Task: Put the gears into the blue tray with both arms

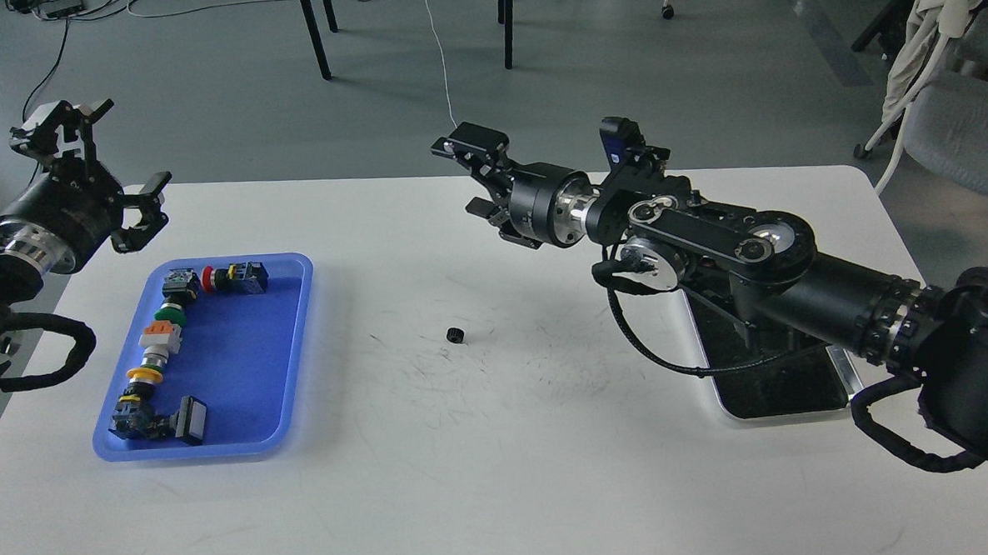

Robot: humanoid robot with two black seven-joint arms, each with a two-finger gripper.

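Observation:
One small black gear lies alone on the white table, between the two trays. The blue tray sits at the left and holds a curved row of colourful push-button switches along its left and far sides. My right gripper is open and empty, raised above the table's far middle, well up and behind the gear. My left gripper is open and empty too, hovering off the table's far left corner, just beyond the blue tray.
A shiny silver tray with a dark bottom lies at the right, partly hidden under my right arm. Chair legs and cables stand on the floor beyond the table. A grey chair is at the far right.

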